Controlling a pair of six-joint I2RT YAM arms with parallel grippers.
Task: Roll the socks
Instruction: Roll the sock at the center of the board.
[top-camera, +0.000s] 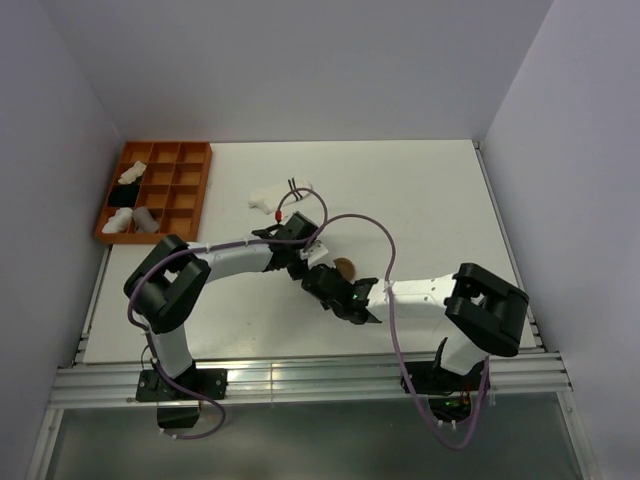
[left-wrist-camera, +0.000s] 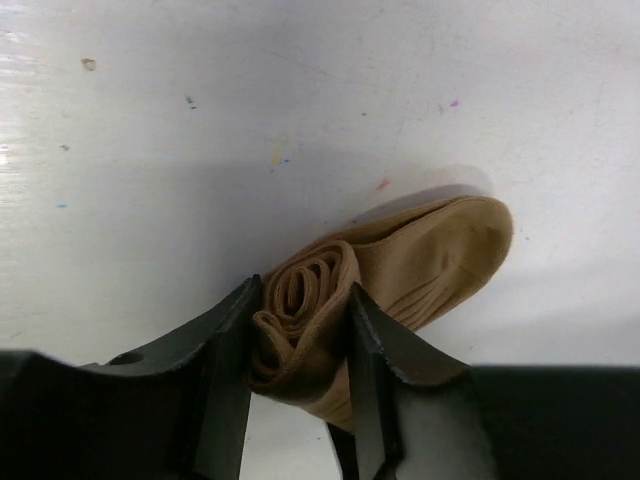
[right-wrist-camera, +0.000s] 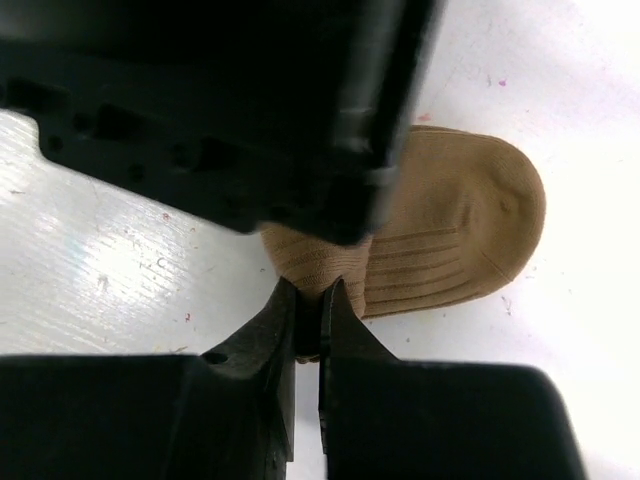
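Largely hidden from above, the tan sock is roll-clamped by the left gripper, edge-pinched by the right gripper, on a white table.

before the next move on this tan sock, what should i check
1. left claw clamped on the rolled end of the tan sock: ok
2. right claw pinching the sock's fabric: ok
3. whole sock rolled: not ok, the toe end lies flat on the table
4. white striped sock apart from both arms: ok
5. underside of the roll tidy: cannot tell, hidden by the claws
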